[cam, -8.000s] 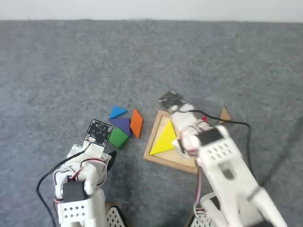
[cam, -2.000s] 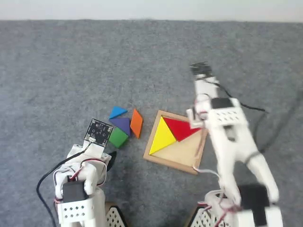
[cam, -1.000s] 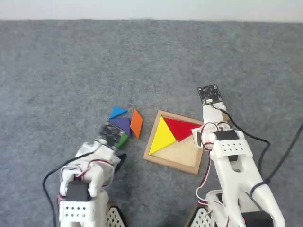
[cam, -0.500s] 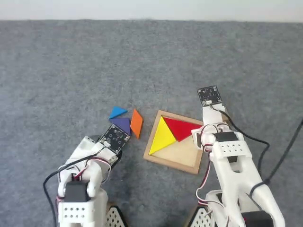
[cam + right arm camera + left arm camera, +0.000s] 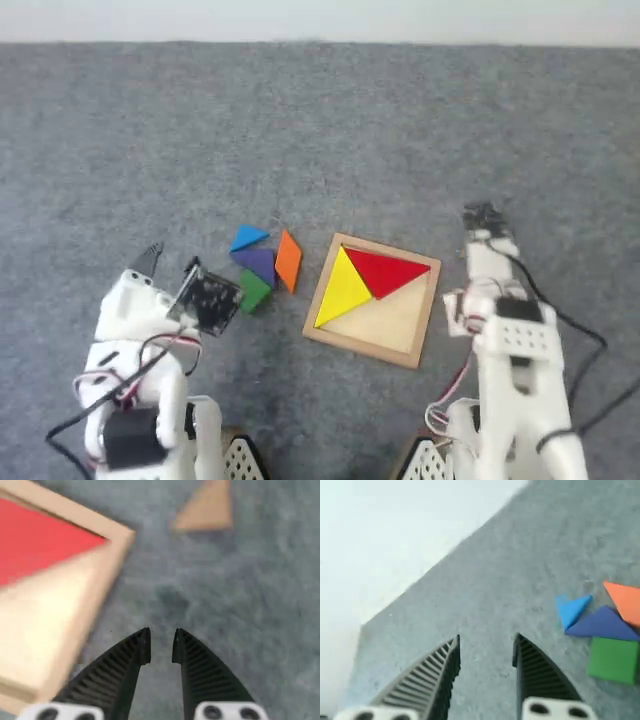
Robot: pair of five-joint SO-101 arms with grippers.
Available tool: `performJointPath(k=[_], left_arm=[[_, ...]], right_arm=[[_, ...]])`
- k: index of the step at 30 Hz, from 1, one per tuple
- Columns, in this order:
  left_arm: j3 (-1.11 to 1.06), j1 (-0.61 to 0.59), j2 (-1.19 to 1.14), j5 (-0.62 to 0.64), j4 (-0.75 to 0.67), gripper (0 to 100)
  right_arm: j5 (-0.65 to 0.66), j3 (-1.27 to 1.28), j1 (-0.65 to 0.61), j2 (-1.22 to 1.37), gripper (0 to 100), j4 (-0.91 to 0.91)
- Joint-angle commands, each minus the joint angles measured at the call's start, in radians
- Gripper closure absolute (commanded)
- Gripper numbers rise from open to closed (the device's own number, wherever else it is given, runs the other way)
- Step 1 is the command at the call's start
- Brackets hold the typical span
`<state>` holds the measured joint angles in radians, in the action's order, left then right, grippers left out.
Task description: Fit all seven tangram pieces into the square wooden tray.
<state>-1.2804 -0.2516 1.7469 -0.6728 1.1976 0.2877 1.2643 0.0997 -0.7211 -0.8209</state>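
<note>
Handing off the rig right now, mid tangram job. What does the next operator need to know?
Left gripper: open, empty, over carpet near the loose pieces.
Right gripper: slightly open, empty, over carpet just off the square wooden tray.
Done: yellow triangle and red triangle lie in the tray.
Left: blue triangle, purple triangle, orange parallelogram and green square, clustered beside the tray; tan wooden triangle on the carpet ahead of the right gripper.

High camera overlooks everything; low wrist cameras share its tray (image 5: pixel 360 348) and loose pieces (image 5: pixel 257 262).
</note>
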Motion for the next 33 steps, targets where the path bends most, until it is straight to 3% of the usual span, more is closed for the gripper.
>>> performJointPath(k=[1,5,9,13,17,21,27,33], left_arm=[[0.116,-0.017,-0.227,0.04,0.002,81],[0.426,-0.009,-0.632,0.178,0.095,72],[0.776,0.049,-0.984,0.319,0.241,75],[0.972,0.153,-1.208,0.382,0.299,76],[0.997,0.284,-1.359,0.419,0.29,76],[0.961,0.394,-1.545,0.463,0.187,76],[0.951,0.413,-1.807,0.508,-0.018,76],[0.957,0.407,-1.964,0.502,-0.094,76]], right_arm=[[0.098,0.094,0.076,-0.11,90.2,0.044],[0.11,0.132,0.127,-0.183,90.2,0.033],[0.11,0.155,0.127,-0.214,90.2,0.038],[0.109,0.157,0.125,-0.216,90.2,0.039],[0.109,0.157,0.125,-0.216,90.2,0.039],[0.109,0.158,0.125,-0.216,90.2,0.039],[0.109,0.158,0.125,-0.216,90.2,0.039],[0.109,0.158,0.125,-0.216,90.2,0.039]])
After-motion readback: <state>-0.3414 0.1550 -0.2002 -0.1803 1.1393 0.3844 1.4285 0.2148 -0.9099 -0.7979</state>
